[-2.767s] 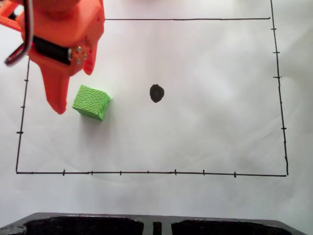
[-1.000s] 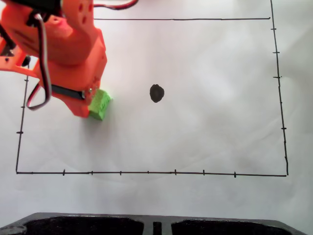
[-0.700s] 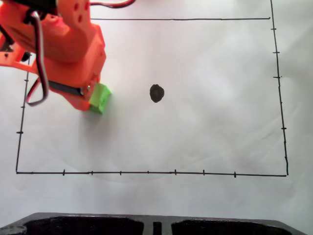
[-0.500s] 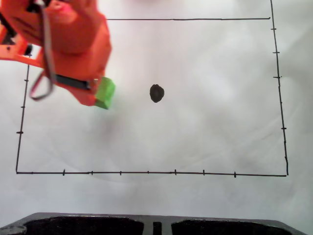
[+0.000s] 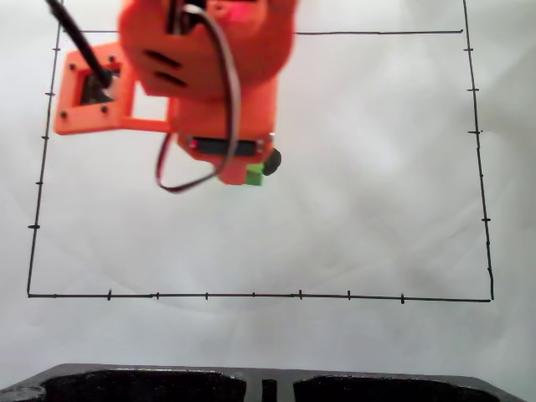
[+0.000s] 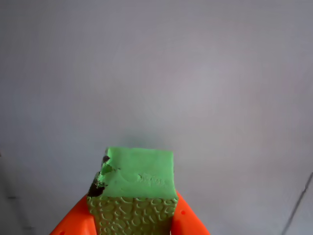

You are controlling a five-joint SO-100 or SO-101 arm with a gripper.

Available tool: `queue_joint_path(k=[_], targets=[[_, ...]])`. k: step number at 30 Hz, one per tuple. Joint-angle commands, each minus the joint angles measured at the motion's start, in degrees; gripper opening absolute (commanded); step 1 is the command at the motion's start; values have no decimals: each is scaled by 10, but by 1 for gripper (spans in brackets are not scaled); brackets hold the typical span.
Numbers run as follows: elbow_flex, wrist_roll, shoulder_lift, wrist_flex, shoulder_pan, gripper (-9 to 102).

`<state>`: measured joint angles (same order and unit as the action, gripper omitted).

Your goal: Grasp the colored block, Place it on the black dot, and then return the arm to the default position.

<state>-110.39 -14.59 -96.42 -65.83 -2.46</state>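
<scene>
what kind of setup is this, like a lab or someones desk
Likely a hobby or lab test bench for pick-and-place trials. White paper carries a hand-drawn border with tick marks and a black dot, and an orange printed arm's gripper holds a green block.

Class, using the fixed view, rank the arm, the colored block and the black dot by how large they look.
1. The arm, by far.
2 and 3. The colored block and black dot: the block is mostly hidden, so unranked.

fixed overhead; wrist close, forward.

Block (image 5: 254, 175) seemingly touching dot (image 5: 273, 161).
</scene>
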Motion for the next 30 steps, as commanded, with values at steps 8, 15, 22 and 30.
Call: queue_joint_path(k=[8, 15, 22, 30], targets=[[51, 2, 20, -31, -45, 11], [40, 12, 25, -25, -39, 11], [37, 28, 44, -23, -17, 11], [27, 39, 50, -25, -18, 15]])
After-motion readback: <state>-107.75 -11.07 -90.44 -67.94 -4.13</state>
